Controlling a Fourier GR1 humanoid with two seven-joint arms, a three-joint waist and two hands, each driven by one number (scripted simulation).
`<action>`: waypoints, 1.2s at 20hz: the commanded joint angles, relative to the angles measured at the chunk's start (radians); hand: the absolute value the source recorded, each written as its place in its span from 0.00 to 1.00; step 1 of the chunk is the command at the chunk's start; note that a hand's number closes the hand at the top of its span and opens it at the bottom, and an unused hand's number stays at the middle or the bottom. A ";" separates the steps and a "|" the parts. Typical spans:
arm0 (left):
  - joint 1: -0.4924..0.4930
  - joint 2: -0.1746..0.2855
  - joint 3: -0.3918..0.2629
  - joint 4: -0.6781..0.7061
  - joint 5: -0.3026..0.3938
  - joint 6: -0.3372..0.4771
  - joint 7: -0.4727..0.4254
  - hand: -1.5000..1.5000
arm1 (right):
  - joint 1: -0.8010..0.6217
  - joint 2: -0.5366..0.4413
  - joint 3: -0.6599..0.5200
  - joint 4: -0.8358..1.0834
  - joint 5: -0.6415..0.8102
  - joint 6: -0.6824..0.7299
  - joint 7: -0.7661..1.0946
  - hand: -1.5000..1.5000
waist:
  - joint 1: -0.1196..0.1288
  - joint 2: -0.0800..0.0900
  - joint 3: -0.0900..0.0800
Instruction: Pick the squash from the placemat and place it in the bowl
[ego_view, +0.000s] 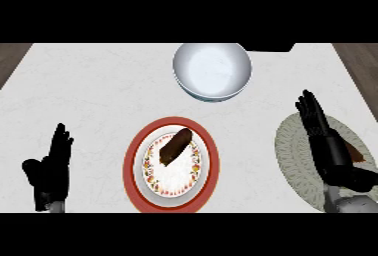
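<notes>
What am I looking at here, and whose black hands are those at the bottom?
They belong to a humanoid robot at a kitchen counter. The one picture is taken from its head, looking steeply down, so only forearms and hands show. The left hand rests open at the left, fingers up, holding nothing. The right hand is stretched out, fingers straight, over a round grey placemat on the right. A small brown thing peeks out beside it; it may be the squash it should fetch, but I cannot tell. On the white counter there are also a white bowl at the far side and, in the middle, a red-rimmed plate carrying a dark brown oblong piece of food. Neither hand holds anything.
</notes>
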 joint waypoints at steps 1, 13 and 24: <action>-0.020 0.003 0.018 -0.022 0.025 -0.032 -0.039 0.50 | 0.020 -0.065 0.093 -0.046 0.035 0.141 -0.027 0.00 | 0.001 0.022 0.036; -0.217 0.140 0.118 -0.105 0.099 -0.146 -0.042 0.50 | 0.123 -0.491 0.381 -0.280 0.566 0.272 -0.644 0.00 | -0.073 0.003 0.041; -0.213 0.196 0.188 -0.100 0.162 -0.220 -0.024 0.50 | 0.450 -0.813 0.011 -0.473 0.714 -0.058 -0.674 0.00 | -0.082 0.008 0.034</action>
